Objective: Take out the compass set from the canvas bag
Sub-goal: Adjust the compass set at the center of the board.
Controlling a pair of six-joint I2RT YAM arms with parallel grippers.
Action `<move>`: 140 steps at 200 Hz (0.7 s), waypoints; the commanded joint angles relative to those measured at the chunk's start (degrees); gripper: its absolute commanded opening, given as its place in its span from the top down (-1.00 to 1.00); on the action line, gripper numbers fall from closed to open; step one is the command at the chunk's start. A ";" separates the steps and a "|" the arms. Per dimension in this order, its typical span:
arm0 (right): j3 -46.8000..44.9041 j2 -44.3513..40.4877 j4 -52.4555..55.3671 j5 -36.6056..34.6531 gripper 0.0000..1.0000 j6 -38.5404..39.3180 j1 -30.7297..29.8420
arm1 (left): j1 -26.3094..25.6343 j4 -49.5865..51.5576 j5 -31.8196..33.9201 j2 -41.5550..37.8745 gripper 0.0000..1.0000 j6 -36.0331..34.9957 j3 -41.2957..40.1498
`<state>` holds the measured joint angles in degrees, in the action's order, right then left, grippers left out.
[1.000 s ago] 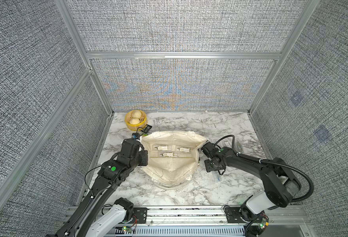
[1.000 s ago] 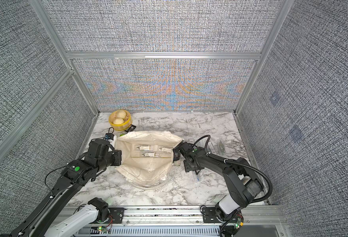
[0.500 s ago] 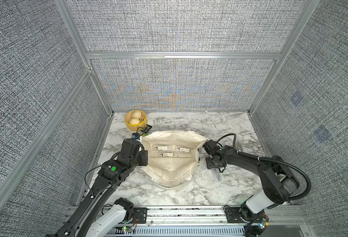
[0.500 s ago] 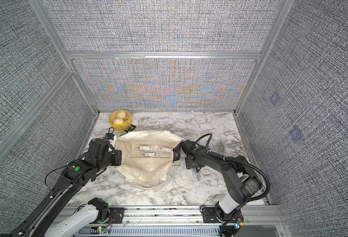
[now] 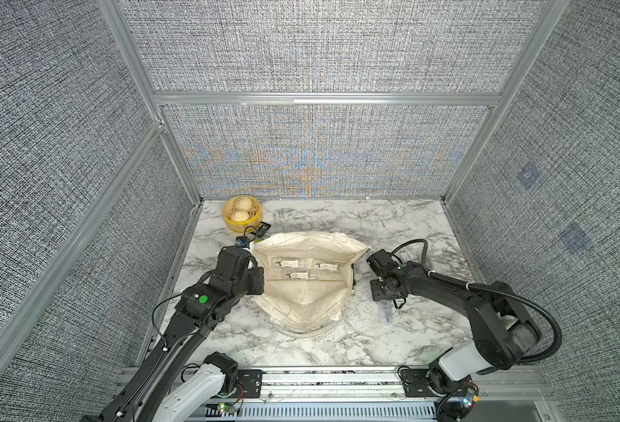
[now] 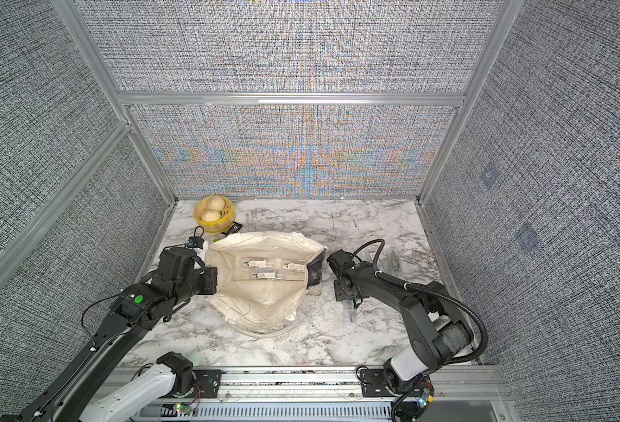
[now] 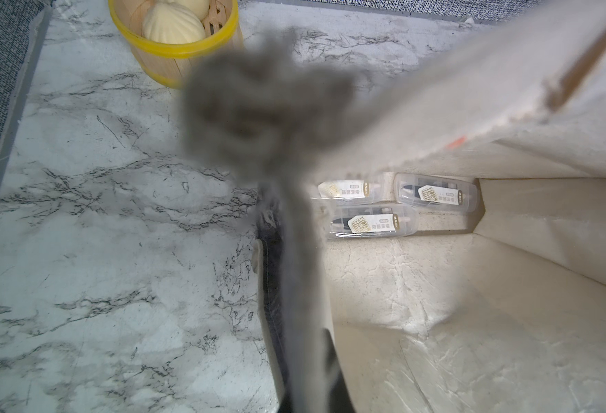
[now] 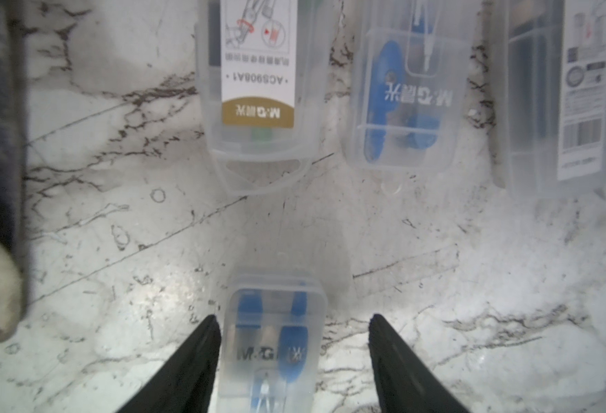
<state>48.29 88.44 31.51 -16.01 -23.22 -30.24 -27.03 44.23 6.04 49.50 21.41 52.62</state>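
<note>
The left gripper [image 5: 254, 255] is at the left rim of the canvas bag [image 5: 301, 307]. It is closed tight, and I think it is pinching the cloth to hold the bag open. The bag lies in the middle of the table [image 5: 392, 219]. Three clear boxes [image 5: 295, 275] lie inside it on the bottom.

The right gripper [image 8: 292, 318] is outside the bag, low over the table. It is open wide and holds nothing. A compass set [image 8: 273, 343] in a clear box lies flat on the table between its fingers [image 8: 194, 357]. So this set looks like it is the next one to go into the bag.

Next, I think the right gripper should close on the box and lift it. Then it can swing over the bag's mouth and put the box in.

The right wrist view shows the gap beside the box, and three other boxes [image 8: 258, 89] in a row further along the table. The left wrist view looks right into the bag, but blurry cloth hides the gripper there. Both top views show both arms and the whole bag together.
</note>
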 commanded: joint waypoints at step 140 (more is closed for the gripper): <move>5.05 -12.97 5.39 3.71 -0.32 3.54 1.32 | -0.01 -0.98 0.64 0.43 1.00 -0.23 0.33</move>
<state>50.81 79.40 33.76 -14.61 -22.26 -28.91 -27.03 44.47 6.04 49.76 21.41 52.69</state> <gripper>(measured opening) 0.671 0.049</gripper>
